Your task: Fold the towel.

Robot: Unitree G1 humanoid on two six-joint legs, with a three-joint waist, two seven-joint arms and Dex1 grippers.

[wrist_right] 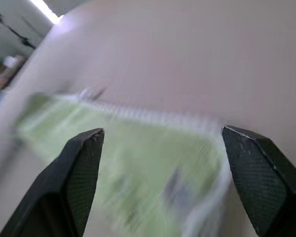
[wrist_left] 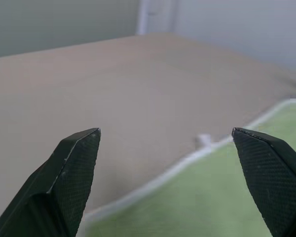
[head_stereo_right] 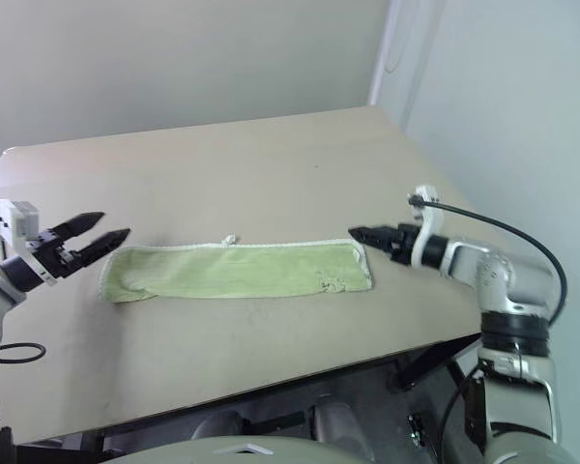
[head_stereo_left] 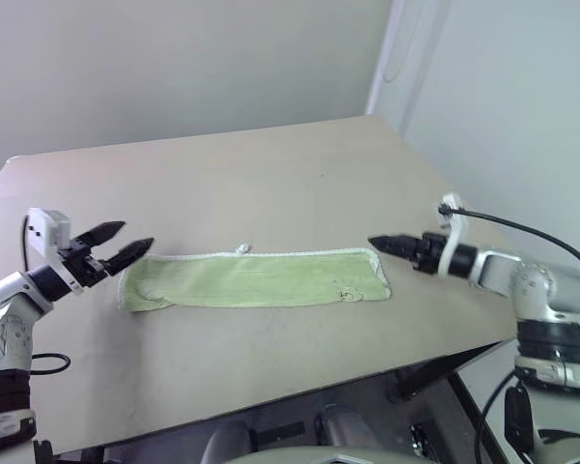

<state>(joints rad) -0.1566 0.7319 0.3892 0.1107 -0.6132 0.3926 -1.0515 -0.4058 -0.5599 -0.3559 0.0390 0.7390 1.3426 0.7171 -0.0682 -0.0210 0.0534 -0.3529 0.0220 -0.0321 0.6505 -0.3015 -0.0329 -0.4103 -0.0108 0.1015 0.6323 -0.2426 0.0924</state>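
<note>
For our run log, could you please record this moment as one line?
towel: folded strip, flat on table | left gripper: open, off its left end | right gripper: open, off its right end

A bare tan tabletop before plain pale walls, meeting at a corner.

A bare test room or lab: plain tan table against blank pale walls.

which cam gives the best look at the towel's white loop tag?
Left eye view: the white loop tag sticks up from the far edge of the towel, sharp against the table. The right eye view shows it equally. In the left wrist view it is a small blurred nub; in the right wrist view, a smeared pale streak.
</note>
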